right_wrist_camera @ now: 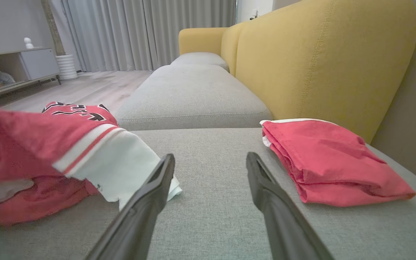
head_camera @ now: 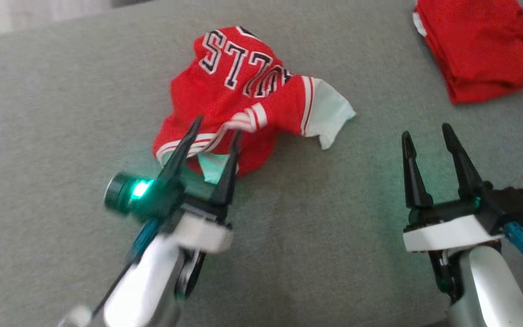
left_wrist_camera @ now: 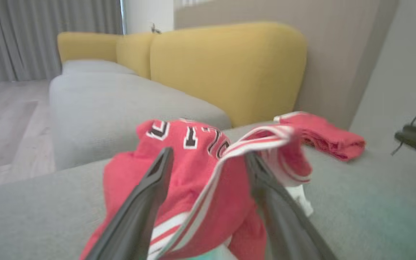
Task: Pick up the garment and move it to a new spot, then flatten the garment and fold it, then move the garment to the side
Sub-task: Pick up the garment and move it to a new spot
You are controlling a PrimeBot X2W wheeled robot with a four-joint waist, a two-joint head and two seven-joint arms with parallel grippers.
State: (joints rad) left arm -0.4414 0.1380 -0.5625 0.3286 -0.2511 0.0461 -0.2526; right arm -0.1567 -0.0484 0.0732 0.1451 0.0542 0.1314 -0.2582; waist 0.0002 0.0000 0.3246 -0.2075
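Our left gripper [head_camera: 218, 126] straddles the crumpled jersey [head_camera: 239, 77] on the sofa [head_camera: 61, 113], fingers spread and gripping nothing. At the jersey's three o'clock, our right gripper [head_camera: 426, 129] gapes empty.

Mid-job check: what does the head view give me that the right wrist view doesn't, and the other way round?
Head view: the left gripper, open, its fingers either side of the striped edge of the crumpled jersey. Right wrist view: the yellow backrest, grey curtains and a pale cabinet beyond. Both: the jersey, the folded red garment, the grey cushion and the open right gripper.
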